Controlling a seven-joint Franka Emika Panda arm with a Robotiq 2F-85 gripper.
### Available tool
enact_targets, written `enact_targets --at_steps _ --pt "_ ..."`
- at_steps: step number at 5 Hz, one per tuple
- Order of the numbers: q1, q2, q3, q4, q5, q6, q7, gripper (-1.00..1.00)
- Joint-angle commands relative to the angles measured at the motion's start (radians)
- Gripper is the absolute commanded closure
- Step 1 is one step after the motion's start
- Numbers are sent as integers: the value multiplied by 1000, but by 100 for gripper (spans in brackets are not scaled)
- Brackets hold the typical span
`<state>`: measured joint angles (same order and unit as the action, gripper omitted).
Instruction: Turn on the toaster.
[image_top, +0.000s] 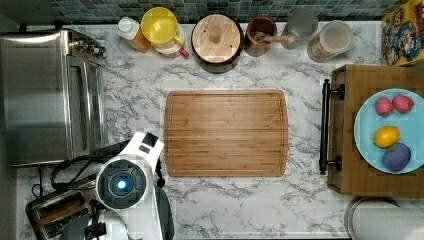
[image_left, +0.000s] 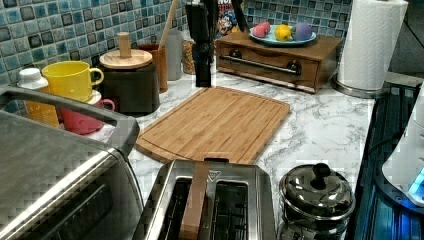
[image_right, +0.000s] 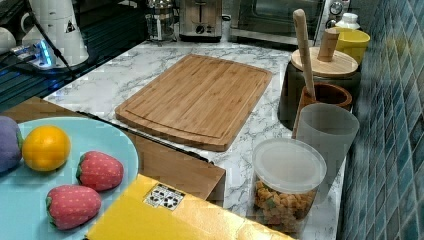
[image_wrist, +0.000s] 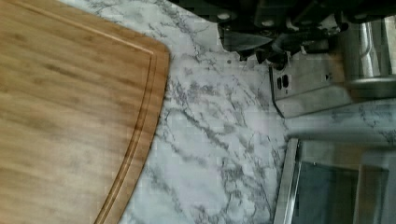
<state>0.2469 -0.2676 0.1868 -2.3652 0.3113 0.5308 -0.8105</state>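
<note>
Toaster first, since it's the whole job: the small brushed-steel pop-up toaster (image_left: 210, 200) sits nearest in the left view, at the counter's front edge. It's wedged between the big boxy steel toaster oven (image_left: 55, 175) on the left view's left and a shiny steel pot with a black knob lid (image_left: 316, 192) on the left view's right. Something brown and flat stands in one of its slots. In the right view its control end, the one with the knobs, faces out toward the bamboo cutting board (image_left: 215, 122), so I'd guess the lever is on that end too.

The white robot arm (image_top: 127, 182) hangs over that same corner in the top view, just beside the toaster but not on it. The black gripper (image_wrist: 273, 49) shows up in the wrist view above bare marble, and honestly I can't tell if it's open or closed. So pressing hasn't started, as far as I can judge.

What worries me:
- tight spot, so a sloppy approach could clip the pot or the oven handle
- cables trail right around there and could snag
- pushing off-centre might slide the toaster instead of latching the lever

Farther back are a yellow mug (image_left: 72, 77), a dark wooden-lidded canister (image_left: 127, 80) and a blue fruit plate (image_left: 285, 37), well clear.
</note>
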Motion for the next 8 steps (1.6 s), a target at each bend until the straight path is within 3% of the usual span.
enact_targets --at_steps 1,2,4,5,6,8 --pt "112 -2 78 -20 94 -38 -27 100" --pt "183 44 59 4 89 -48 8 100" --pt "125 97 94 27 118 15 92 100" --pt "120 90 66 26 188 65 117 100" --pt "115 103 54 57 193 56 95 100" --pt "156 134 42 62 185 60 78 100"
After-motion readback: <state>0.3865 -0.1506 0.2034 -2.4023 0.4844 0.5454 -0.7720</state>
